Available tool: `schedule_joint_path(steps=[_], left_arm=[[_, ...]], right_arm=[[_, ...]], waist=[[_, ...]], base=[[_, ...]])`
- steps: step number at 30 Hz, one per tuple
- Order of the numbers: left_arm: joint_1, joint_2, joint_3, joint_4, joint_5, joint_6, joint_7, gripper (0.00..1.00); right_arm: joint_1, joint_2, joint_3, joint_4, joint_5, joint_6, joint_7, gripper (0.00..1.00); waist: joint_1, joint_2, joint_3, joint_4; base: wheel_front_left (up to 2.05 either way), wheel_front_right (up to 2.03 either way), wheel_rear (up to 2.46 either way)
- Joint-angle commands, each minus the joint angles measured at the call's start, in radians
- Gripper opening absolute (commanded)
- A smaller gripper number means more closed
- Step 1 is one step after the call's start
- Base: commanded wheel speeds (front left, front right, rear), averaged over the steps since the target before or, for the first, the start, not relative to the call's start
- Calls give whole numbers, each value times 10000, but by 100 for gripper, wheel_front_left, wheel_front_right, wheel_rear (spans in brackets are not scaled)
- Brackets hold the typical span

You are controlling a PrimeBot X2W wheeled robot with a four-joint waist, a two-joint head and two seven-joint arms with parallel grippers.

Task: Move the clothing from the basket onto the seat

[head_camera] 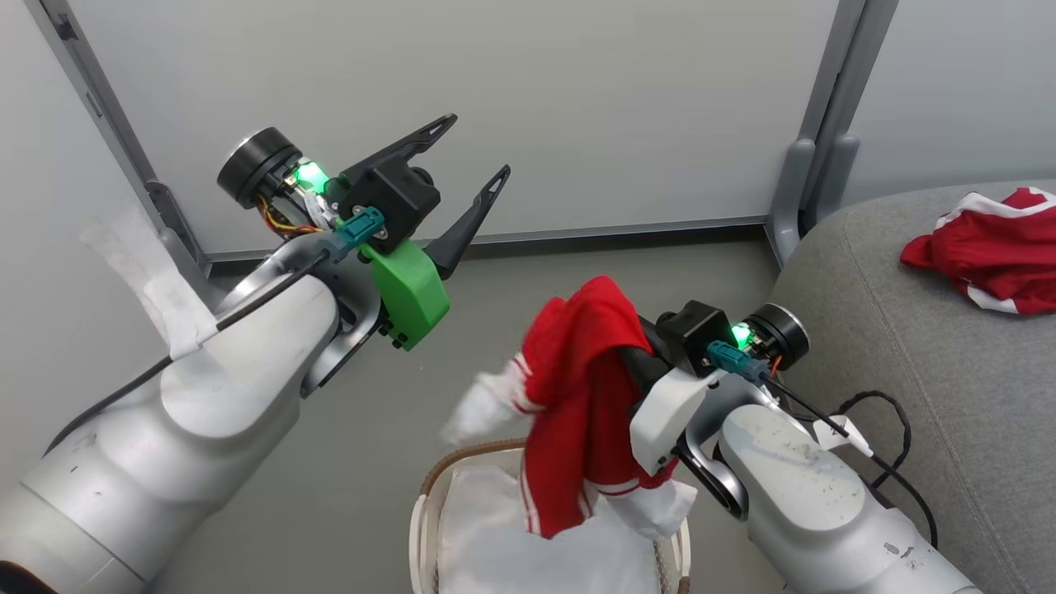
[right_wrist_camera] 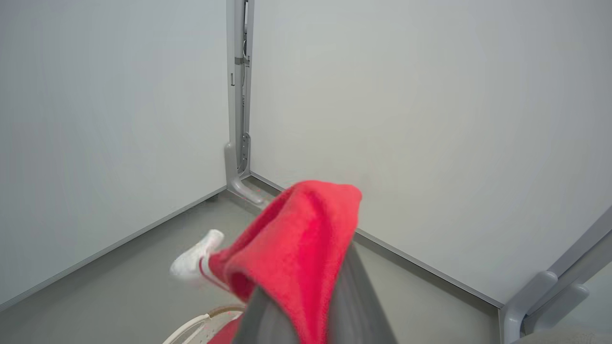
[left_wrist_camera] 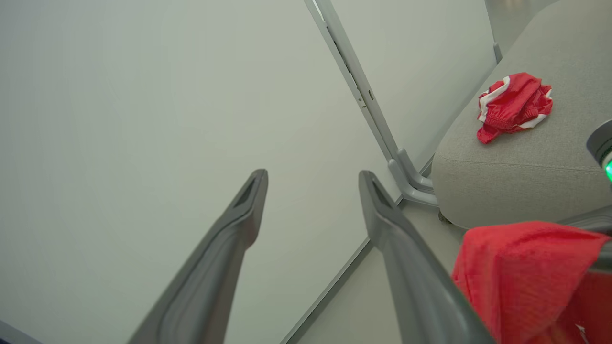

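A red garment with white stripes [head_camera: 577, 396] hangs above the basket [head_camera: 425, 511], draped over my right gripper [head_camera: 627, 351], which is shut on it. From the right wrist the same red cloth [right_wrist_camera: 296, 248] covers the fingertips. My left gripper [head_camera: 466, 161] is raised at the left, open and holding nothing; its wrist view shows the two fingers [left_wrist_camera: 239, 224] spread before the wall. A second piece of red clothing [head_camera: 990, 252] lies crumpled on the grey seat [head_camera: 891, 346] at the right, and it appears on the seat [left_wrist_camera: 516, 167] as a red bundle [left_wrist_camera: 514, 107].
The basket's white liner [head_camera: 495, 544] lies flat inside it. Pale partition walls with grey posts [head_camera: 813, 157] close off the back. A black cable [head_camera: 895, 445] loops beside the right forearm near the seat's edge. Grey floor [head_camera: 330, 470] surrounds the basket.
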Motion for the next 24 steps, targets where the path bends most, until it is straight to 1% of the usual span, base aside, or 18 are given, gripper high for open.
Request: schedule_joint_path(steps=[1,7,12,19,24], left_arm=[[208,79,19,43,-72,86,-93,100],[722,18,22,136,-326,206,-320,100],[1542,-46,36,67,-659,423,-622,100],[2915,-321,270,-34,-1230,910,-1121,100],[3649,-611,414,48,-1394,1066,-1344,100]], right_arm=[[139,-55,-44,-71,44,-14,-22,0],[199,-208,-229,-251,56,-14,-24,0],[351,-472,-562,-483,-96,-14,-24,0],[357,-895,-1076,-920,-325,-14,-24,0],[442,-1205,-1276,-1237,-472,-14,-22,0]], waist=[[0,0,-6,0],[0,0,-39,-98],[0,0,-29,-430],[0,0,65,-1277],[0,0,188,-1982]], base=[[0,0,0],[0,0,0],[0,0,0],[0,0,0],[0,0,0]])
